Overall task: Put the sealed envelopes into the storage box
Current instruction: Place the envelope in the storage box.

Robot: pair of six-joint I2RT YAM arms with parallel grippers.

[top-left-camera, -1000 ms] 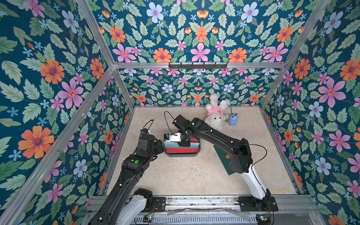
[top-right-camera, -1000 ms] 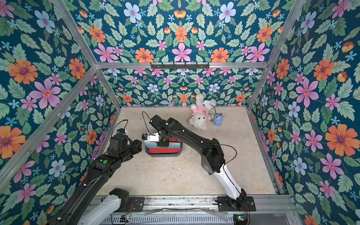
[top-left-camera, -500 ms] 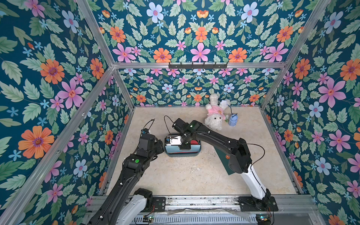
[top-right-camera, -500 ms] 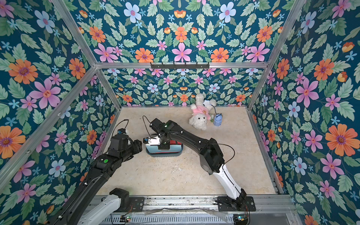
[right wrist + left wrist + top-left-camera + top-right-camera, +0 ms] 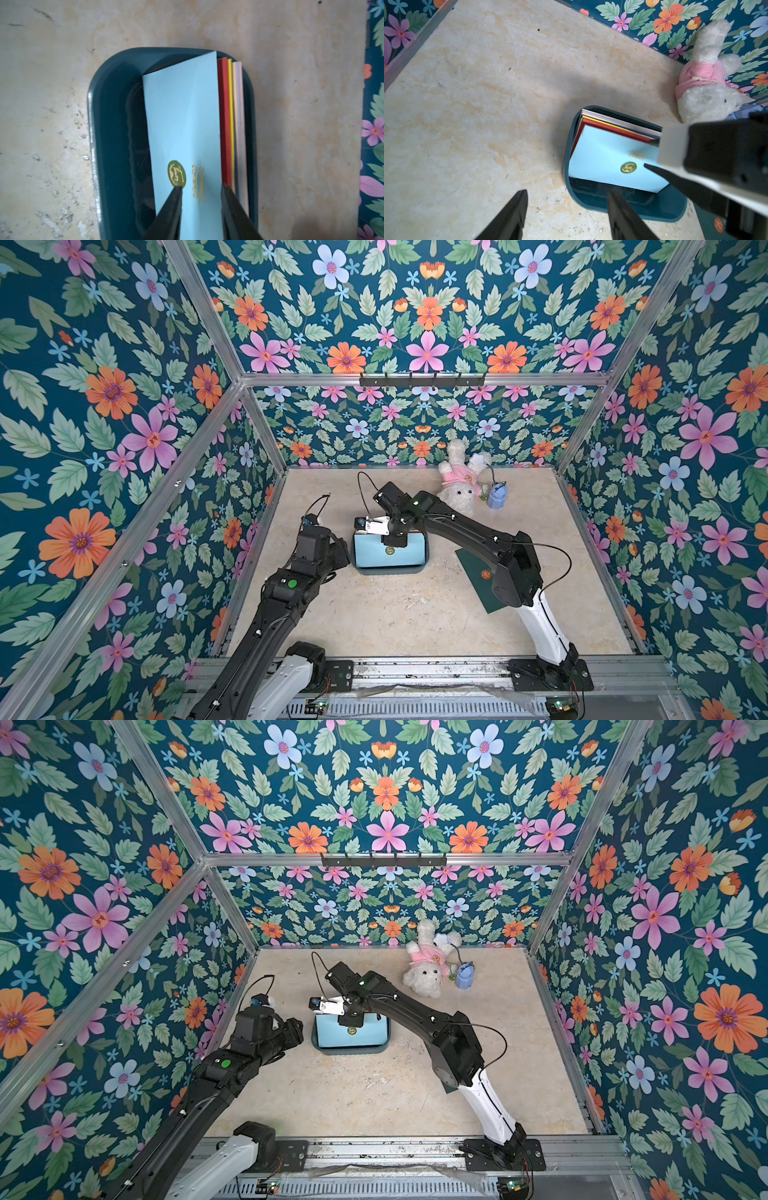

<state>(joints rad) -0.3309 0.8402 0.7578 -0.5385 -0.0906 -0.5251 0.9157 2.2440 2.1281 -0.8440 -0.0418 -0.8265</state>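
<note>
The storage box [image 5: 390, 571] [image 5: 349, 1050] is a dark teal tray at mid-table. It holds a stack of sealed envelopes with red [image 5: 224, 124], yellow and lilac edges showing. A light blue envelope [image 5: 374, 556] [image 5: 182, 124] with a green seal lies aslant on top of them. My right gripper [image 5: 392, 541] [image 5: 201, 186] hangs open just over its sealed end, one fingertip on either side of the gold print. My left gripper [image 5: 568, 191] [image 5: 345, 556] stands open and empty beside the box's left end. A dark green envelope [image 5: 478, 572] lies on the table under the right arm.
A white plush rabbit in pink [image 5: 459, 485] and a small blue toy backpack [image 5: 496, 497] lie at the back right against the wall. Flowered walls and metal frame rails enclose the beige table on three sides.
The light blue envelope has come down over the red one in the box. My right gripper's jaws have parted. The left arm has not moved.
</note>
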